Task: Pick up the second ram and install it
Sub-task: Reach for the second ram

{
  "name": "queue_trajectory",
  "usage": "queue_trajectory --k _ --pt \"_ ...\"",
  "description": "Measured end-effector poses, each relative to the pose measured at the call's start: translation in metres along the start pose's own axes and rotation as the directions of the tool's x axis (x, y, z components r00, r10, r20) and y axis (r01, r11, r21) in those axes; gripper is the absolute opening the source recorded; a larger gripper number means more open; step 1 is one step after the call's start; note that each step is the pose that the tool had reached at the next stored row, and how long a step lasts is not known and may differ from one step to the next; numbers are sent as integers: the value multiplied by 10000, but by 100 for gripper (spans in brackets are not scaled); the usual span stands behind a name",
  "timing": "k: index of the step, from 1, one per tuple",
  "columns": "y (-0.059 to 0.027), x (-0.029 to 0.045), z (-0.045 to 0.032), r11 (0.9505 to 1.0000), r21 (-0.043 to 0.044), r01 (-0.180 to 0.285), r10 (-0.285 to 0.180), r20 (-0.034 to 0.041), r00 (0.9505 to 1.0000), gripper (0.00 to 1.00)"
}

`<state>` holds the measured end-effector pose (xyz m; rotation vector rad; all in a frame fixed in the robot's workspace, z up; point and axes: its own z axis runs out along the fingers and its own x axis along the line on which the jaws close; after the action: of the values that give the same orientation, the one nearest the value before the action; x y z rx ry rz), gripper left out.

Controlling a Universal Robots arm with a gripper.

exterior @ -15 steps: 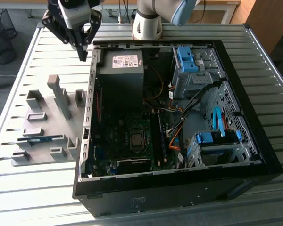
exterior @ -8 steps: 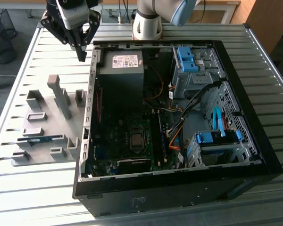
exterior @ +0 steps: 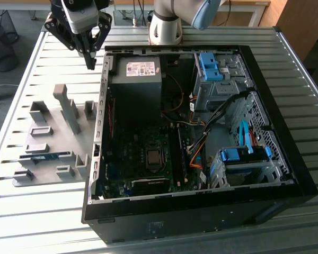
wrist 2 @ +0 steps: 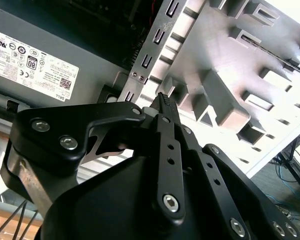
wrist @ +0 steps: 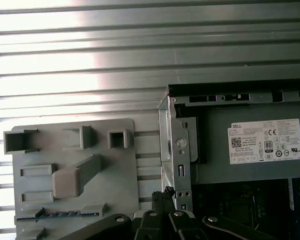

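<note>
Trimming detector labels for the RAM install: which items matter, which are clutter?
Job: slim blue circuit-board RAM stick in grey slotted holder plate; black gripper; open black computer case.
Lying about: grey power supply box; light-blue plastic drive brackets; black wire basket.

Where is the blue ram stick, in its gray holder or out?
In. The second ram lies on edge in a slot of the gray holder; the gripper, shut and empty, hangs apart from it.
</note>
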<state>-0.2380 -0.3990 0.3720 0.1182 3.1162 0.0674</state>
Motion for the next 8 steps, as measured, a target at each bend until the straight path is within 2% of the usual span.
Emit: queue_trajectory --k 8 --pt "-2 23 9 10000 0 -1 1 -7 10000 11"
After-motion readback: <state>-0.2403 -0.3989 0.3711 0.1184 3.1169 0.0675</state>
